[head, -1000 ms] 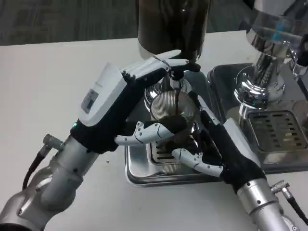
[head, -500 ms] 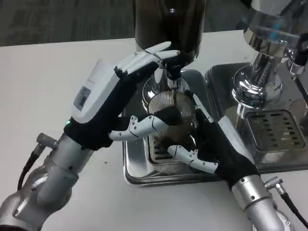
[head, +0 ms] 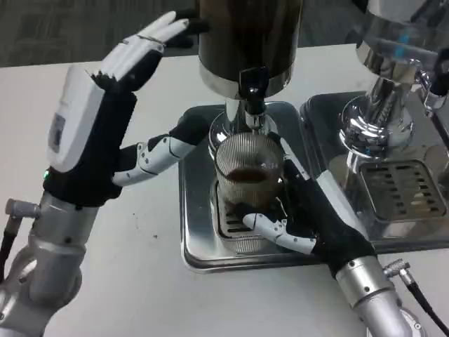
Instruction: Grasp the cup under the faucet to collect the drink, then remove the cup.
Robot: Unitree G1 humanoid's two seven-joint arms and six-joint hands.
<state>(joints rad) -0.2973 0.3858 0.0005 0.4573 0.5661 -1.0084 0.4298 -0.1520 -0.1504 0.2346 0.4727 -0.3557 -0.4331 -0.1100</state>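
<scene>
Head view: ribbed cup (head: pixel 247 168), part-filled with dark drink, sits on the drip tray (head: pixel 198 242) under the faucet (head: pixel 252 91), right hand (head: pixel 309 217) wrapped around it; left hand (head: pixel 105 119) hovers beside, fingers spread.

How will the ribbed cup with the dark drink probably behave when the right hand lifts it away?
The cup looks clear and made of glass, so probably rigid. It holds dark liquid, so tilting may spill it. The right hand wraps its lower part, so a slow, upright lift seems safest.
</scene>
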